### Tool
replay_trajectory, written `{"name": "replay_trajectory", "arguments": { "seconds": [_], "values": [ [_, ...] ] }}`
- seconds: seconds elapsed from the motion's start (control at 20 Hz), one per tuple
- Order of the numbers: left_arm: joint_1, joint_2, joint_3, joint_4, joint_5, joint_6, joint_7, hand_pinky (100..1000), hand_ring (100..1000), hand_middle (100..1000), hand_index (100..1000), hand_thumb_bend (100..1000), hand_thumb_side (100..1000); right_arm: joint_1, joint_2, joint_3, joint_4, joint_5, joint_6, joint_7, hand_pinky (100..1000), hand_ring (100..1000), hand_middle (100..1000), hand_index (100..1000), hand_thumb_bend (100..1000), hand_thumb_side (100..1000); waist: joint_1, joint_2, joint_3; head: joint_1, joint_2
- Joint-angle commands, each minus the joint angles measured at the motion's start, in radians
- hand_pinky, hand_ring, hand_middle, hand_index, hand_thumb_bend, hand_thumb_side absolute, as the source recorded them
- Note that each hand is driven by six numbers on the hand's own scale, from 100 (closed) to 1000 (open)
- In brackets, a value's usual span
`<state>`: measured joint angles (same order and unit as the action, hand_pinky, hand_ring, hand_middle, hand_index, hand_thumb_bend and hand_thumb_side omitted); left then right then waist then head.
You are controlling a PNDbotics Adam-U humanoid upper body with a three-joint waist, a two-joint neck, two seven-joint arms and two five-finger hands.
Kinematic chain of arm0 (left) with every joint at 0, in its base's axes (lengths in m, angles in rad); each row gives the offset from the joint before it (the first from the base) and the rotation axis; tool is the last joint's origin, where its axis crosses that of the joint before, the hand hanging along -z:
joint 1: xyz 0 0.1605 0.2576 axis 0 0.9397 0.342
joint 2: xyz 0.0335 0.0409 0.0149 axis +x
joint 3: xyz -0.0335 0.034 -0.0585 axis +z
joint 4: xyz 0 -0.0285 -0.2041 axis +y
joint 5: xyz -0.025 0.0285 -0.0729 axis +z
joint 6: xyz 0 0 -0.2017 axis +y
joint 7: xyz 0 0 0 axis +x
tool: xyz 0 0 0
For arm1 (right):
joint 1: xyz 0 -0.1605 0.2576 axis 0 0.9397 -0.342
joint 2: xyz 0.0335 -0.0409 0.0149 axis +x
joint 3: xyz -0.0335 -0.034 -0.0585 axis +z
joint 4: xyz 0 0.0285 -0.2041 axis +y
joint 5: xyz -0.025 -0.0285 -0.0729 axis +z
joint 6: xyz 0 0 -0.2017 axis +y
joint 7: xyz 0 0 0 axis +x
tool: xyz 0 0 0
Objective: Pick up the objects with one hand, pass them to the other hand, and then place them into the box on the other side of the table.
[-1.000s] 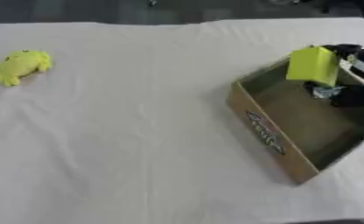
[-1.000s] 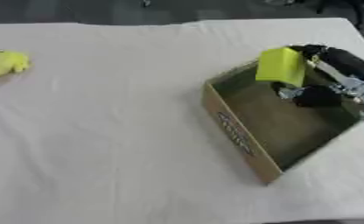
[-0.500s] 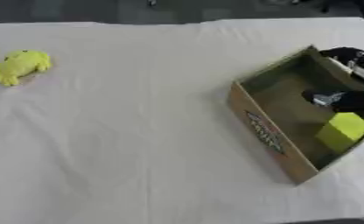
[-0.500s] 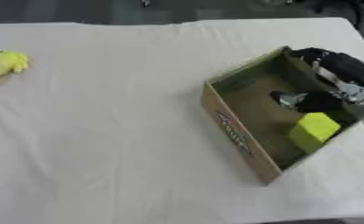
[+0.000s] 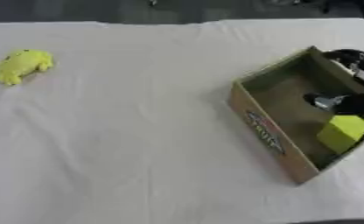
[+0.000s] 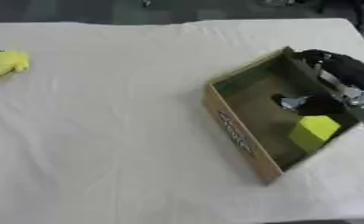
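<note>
Since a second ago the yellow-green block [image 6: 313,131] is no longer up at your right hand [image 6: 311,104] above the box [image 6: 235,131]; it is now lying inside, against the near right corner, tilted a bit; your right hand is hanging over the box interior just behind the block, apart from it as far as the views are showing; the dark palm is blurring into the box shadow, so whether its fingers are spread or curled I cannot tell; it is holding nothing I can see.

Risks from here, near to far: your right forearm [image 6: 344,70] is crossing the far right wall of the box; if you are pulling back low or sideways you are likely catching that wall and dragging or tipping the box, and the block is sitting close enough to the hand to get knocked; so lifting straight up first looks safer. Box is sitting skewed near the right table edge [image 6: 353,175]; any shove toward that side is risking it sliding off the white cloth [image 5: 139,131].

Farther off, the yellow soft toy [image 5: 22,64] is lying at the far left, well apart from everything and near that edge; it looks squashy and rounded, so a shallow grab is risking it slipping or rolling off. Left hand is not showing in either view.
</note>
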<state>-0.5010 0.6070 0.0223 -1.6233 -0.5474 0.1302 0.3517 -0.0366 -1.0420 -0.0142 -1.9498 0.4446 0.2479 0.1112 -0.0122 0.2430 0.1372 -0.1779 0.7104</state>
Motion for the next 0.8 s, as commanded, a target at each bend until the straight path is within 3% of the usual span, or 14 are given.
{"name": "replay_trajectory", "arguments": {
  "seconds": [0.05, 0.1, 0.15, 0.25, 0.4, 0.55, 0.8],
  "values": [
    [-0.021, 0.045, 0.03, -0.007, -0.01, 0.006, 0.007, 629, 707, 662, 764, 875, 221, -0.04, 0.031, -0.088, -0.046, -0.169, -0.011, -0.168, 988, 925, 877, 1000, 100, 160, 0.007, -0.012, 0.0, 0.075, -0.001],
    [-0.027, 0.048, 0.033, -0.004, -0.01, 0.01, 0.007, 628, 706, 661, 764, 869, 226, -0.05, 0.043, -0.108, -0.048, -0.252, -0.036, -0.248, 987, 920, 869, 1000, 100, 329, 0.009, -0.011, 0.0, 0.1, -0.003],
    [-0.038, 0.055, 0.035, 0.003, -0.007, 0.017, 0.004, 627, 704, 658, 763, 866, 226, -0.063, 0.052, -0.128, -0.049, -0.332, -0.076, -0.321, 989, 924, 879, 1000, 100, 414, 0.012, -0.011, 0.0, 0.128, -0.004],
    [-0.068, 0.076, 0.038, 0.025, 0.001, 0.033, -0.004, 625, 701, 648, 761, 856, 244, -0.072, 0.069, -0.151, -0.05, -0.479, -0.16, -0.418, 1000, 948, 927, 1000, 100, 462, 0.017, -0.012, 0.0, 0.165, -0.009],
    [-0.124, 0.122, 0.031, 0.083, 0.011, 0.068, -0.048, 626, 703, 652, 768, 861, 304, -0.068, 0.099, -0.186, -0.05, -0.642, -0.273, -0.494, 1000, 977, 981, 1000, 100, 530, 0.023, -0.011, -0.001, 0.187, -0.023],
    [-0.193, 0.177, 0.009, 0.165, 0.033, 0.104, -0.135, 631, 705, 658, 784, 868, 391, -0.059, 0.141, -0.212, -0.05, -0.706, -0.343, -0.555, 1000, 952, 952, 1000, 100, 497, 0.03, -0.008, -0.004, 0.189, -0.029],
    [-0.331, 0.244, -0.037, 0.339, 0.049, 0.142, -0.305, 637, 691, 663, 793, 859, 507, -0.052, 0.224, -0.227, -0.05, -0.716, -0.363, -0.629, 1000, 945, 945, 1000, 100, 527, 0.043, -0.004, -0.004, 0.206, -0.033]
  ]
}}
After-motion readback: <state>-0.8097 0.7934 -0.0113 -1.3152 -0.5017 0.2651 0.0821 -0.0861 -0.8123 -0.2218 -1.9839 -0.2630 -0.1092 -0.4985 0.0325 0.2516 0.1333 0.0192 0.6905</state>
